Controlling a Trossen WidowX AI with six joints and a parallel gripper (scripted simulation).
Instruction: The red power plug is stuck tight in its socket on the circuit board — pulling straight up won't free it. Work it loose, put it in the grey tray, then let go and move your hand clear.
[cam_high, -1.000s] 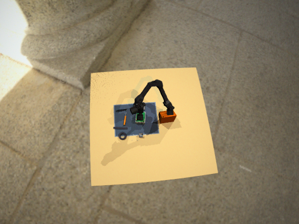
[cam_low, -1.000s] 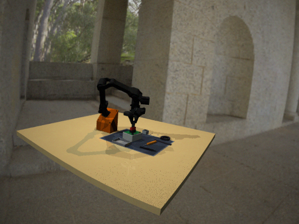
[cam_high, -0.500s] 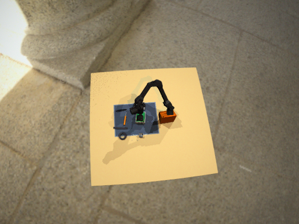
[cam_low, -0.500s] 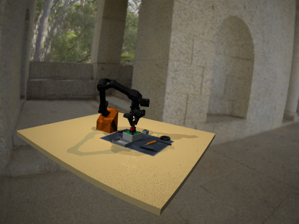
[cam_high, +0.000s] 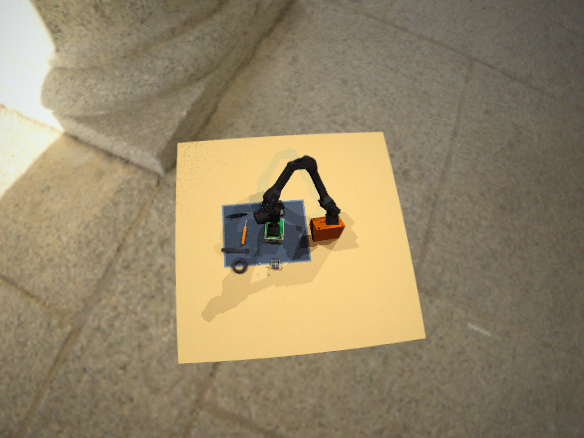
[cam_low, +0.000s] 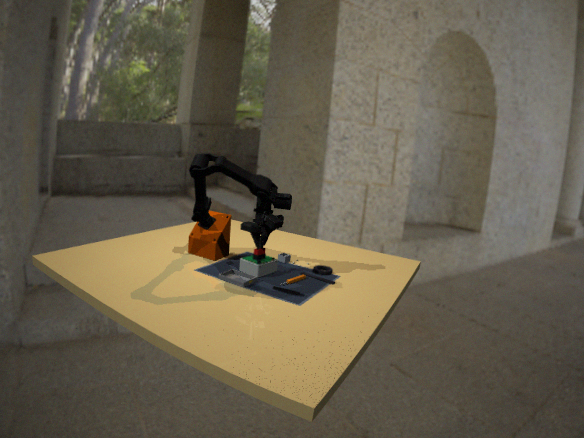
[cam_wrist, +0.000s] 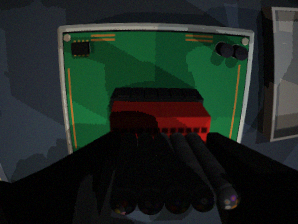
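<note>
Bending over a flat green circuit board (cam_high: 281, 231) (cam_low: 247, 259) (cam_wrist: 100, 70) in a pale frame, the black jointed robot arm (cam_high: 284, 181) (cam_low: 240, 176) has its end effector (cam_high: 273, 229) (cam_low: 259, 248) (cam_wrist: 164, 143) right down at the middle, as I see it from above. The board sits on a dark blue mat (cam_high: 295, 250) (cam_low: 265, 288), on a yellow surface (cam_high: 350, 300) (cam_low: 300, 350). An orange screwdriver (cam_high: 244, 235) (cam_low: 296, 280) lies to one side. From up here the arm hides the plug.

From the side, the red block-shaped power plug (cam_low: 259, 253) (cam_wrist: 160, 114) shows just under the end effector, upright on the board. The shallow grey tray (cam_low: 250, 281) (cam_wrist: 273, 75) is just beside the board, and the plug is not in it.

Looking down from the wrist, I see the plug next to its black socket (cam_wrist: 157, 94), with dark round cables (cam_wrist: 200, 155) coming off it. The fingers stand partly apart, one on each side, and are squeezed on the plug. I can't tell how loose it is.

I think the job now is to work it free. The next move should be small, gentle rocking with a light pull, holding tight. Yanking straight up could make the fingers slip or lift the board. Once it comes out, it should go over to the tray.
</note>
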